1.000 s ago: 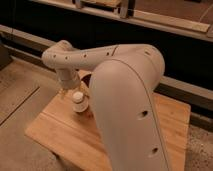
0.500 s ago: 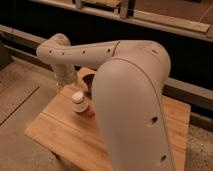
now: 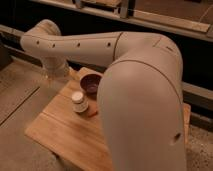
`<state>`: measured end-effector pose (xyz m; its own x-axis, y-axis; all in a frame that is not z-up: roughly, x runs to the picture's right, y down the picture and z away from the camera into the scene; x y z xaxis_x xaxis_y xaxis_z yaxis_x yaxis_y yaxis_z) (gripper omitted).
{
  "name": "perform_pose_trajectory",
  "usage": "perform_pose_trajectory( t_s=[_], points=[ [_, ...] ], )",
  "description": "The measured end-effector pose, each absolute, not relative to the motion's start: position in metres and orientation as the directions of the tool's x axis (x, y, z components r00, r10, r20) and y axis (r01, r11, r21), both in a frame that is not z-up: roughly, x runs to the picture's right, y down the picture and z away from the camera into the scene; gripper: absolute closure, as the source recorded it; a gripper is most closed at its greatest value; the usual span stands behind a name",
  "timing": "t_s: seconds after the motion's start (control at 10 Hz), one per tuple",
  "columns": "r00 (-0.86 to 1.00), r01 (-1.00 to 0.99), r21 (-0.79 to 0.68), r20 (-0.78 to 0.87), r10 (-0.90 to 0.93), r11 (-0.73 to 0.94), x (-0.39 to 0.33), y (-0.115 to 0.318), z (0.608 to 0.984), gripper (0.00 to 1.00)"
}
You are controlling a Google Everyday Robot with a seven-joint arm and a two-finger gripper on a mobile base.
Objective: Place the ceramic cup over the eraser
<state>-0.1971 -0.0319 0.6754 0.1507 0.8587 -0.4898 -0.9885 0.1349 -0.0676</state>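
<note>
The white ceramic cup (image 3: 78, 102) stands on the wooden table (image 3: 60, 132), narrower round end up, just in front of the dark maroon bowl (image 3: 91, 83). A thin reddish sliver, the eraser (image 3: 93, 114), shows on the wood at the cup's lower right. My gripper (image 3: 52, 80) hangs below the arm's wrist at the table's far left edge, left of the cup and apart from it. Nothing shows in it.
My bulky white arm (image 3: 140, 95) arches across the view and hides the right half of the table. Speckled floor (image 3: 17, 95) lies to the left. A dark wall with a ledge runs behind the table.
The wrist and gripper have drawn up and to the left, away from the cup. The cup stays standing on the table by the bowl.
</note>
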Motion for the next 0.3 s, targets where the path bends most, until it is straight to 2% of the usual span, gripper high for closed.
perform_pose_trajectory(
  t_s=[0.3],
  points=[
    [0.152, -0.988, -0.068, -0.49, 0.858, 0.136, -0.1977, -0.0317, 0.675, 0.2]
  ],
)
